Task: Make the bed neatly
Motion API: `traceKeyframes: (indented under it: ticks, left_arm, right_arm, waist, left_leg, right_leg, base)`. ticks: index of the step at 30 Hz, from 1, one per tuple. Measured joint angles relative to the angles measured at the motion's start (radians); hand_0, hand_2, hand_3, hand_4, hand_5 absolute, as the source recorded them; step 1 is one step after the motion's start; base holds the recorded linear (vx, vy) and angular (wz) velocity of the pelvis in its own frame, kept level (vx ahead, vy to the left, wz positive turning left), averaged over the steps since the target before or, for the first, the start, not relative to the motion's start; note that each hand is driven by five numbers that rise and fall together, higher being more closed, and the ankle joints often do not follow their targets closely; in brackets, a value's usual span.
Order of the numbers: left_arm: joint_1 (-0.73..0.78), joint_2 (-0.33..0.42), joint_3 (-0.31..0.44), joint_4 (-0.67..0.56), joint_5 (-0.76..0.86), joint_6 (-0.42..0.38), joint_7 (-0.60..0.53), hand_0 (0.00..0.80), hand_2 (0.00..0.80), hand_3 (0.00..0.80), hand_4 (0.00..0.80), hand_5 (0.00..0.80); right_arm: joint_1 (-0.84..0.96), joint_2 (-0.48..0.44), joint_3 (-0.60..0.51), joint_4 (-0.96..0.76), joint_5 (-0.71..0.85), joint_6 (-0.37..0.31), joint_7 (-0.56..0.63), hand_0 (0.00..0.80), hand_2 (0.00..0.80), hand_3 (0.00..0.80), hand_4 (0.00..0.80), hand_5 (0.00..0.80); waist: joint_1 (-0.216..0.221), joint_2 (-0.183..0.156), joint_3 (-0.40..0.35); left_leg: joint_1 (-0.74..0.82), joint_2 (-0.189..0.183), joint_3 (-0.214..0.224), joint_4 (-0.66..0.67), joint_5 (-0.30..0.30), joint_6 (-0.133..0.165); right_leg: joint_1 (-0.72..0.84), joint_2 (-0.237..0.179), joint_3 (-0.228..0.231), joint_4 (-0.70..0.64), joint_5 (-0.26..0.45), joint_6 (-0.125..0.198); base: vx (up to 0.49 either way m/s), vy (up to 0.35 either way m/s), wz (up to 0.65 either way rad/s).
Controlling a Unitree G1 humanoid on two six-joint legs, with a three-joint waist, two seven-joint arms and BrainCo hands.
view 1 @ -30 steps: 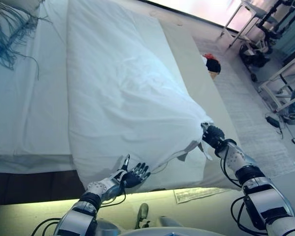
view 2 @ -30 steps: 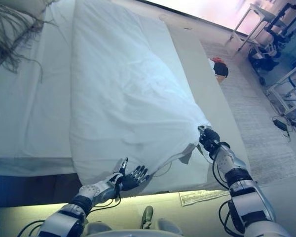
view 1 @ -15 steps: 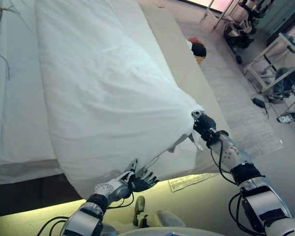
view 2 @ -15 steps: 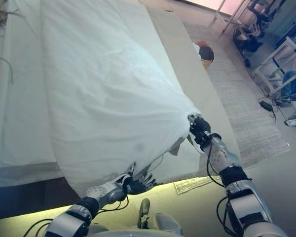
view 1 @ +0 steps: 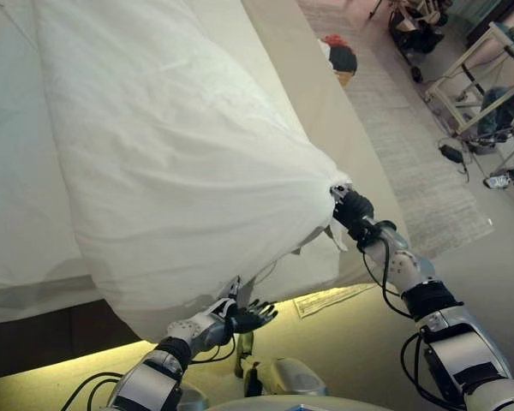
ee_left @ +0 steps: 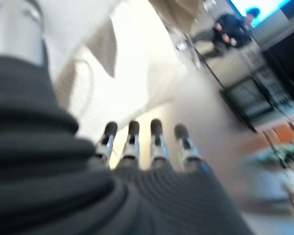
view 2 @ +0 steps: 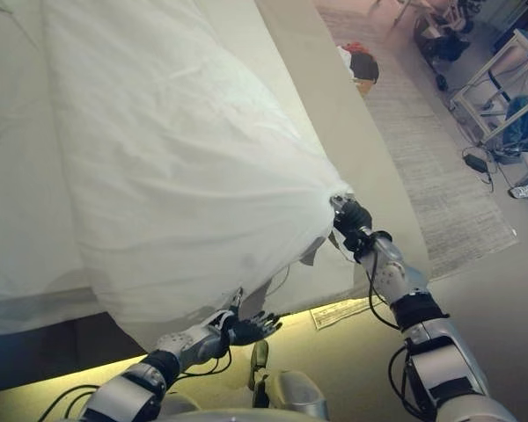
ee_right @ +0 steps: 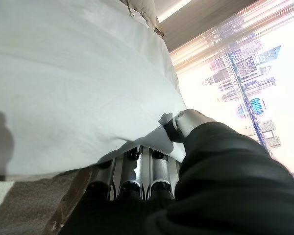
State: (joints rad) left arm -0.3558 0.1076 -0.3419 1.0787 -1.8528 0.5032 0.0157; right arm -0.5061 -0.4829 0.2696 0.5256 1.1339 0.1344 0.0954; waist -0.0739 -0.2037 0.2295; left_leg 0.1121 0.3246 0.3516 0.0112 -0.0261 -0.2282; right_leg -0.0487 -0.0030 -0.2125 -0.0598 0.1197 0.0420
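A white duvet [view 1: 171, 145] lies along the bed [view 1: 17, 197] and hangs over its near end. My right hand [view 1: 353, 210] is shut on the duvet's near right corner and holds it lifted and taut; the right wrist view shows its fingers [ee_right: 137, 171] curled under the white cloth [ee_right: 73, 78]. My left hand [view 1: 240, 315] is open and empty, just below the duvet's hanging near edge. In the left wrist view its fingers [ee_left: 142, 142] are straight, with the cloth [ee_left: 112, 63] beyond them.
A beige sheet [view 1: 317, 111] covers the bed's right side. A grey rug [view 1: 411, 154] lies on the floor to the right, with a dark and red object [view 1: 338, 56] on it. Carts and frames [view 1: 488, 77] stand at the far right. A paper [view 1: 330, 300] lies by the bed's foot.
The camera has shifted, moving the scene left and up. My right hand keeps its hold on the corner. My left hand has dropped lower, under the duvet's edge.
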Motion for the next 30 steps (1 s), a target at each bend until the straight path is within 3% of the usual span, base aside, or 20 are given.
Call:
traceKeyframes:
  ticks: [7, 16, 30]
  left_arm:
    - [-0.03, -0.012, 0.03, -0.039, -0.061, -0.149, -0.11, 0.0, 0.0, 0.0, 0.0, 0.0]
    - [-0.042, -0.059, 0.088, -0.096, -0.088, -0.275, -0.254, 0.0, 0.0, 0.0, 0.0, 0.0]
    - [-0.014, -0.078, 0.09, -0.117, -0.094, -0.391, -0.287, 0.0, 0.0, 0.0, 0.0, 0.0]
  right_arm:
    - [0.0, 0.0, 0.0, -0.006, 0.0, 0.002, 0.007, 0.8, 0.8, 0.8, 0.8, 0.8]
    - [0.001, 0.002, 0.0, -0.005, 0.0, 0.002, 0.027, 0.8, 0.8, 0.8, 0.8, 0.8]
    - [0.009, 0.004, 0.0, -0.003, 0.0, 0.018, 0.029, 0.8, 0.8, 0.8, 0.8, 0.8]
  waist:
    - [-0.021, 0.005, 0.004]
    - [-0.021, 0.006, 0.005]
    - [-0.016, 0.007, 0.006]
  left_leg:
    - [0.0, 0.0, 0.0, 0.0, 0.0, 0.0]
    - [0.017, 0.004, 0.001, -0.003, 0.0, 0.0]
    - [0.019, -0.004, -0.017, -0.004, 0.001, -0.002]
  right_leg:
    - [0.001, -0.001, -0.001, 0.0, 0.0, 0.0]
    - [0.017, -0.001, -0.001, 0.0, 0.0, 0.0]
    - [0.039, -0.012, -0.02, -0.008, 0.0, 0.0]
  base:
    - [0.003, -0.015, 0.0]
    - [0.007, -0.016, 0.0]
    - [-0.005, 0.039, 0.05]
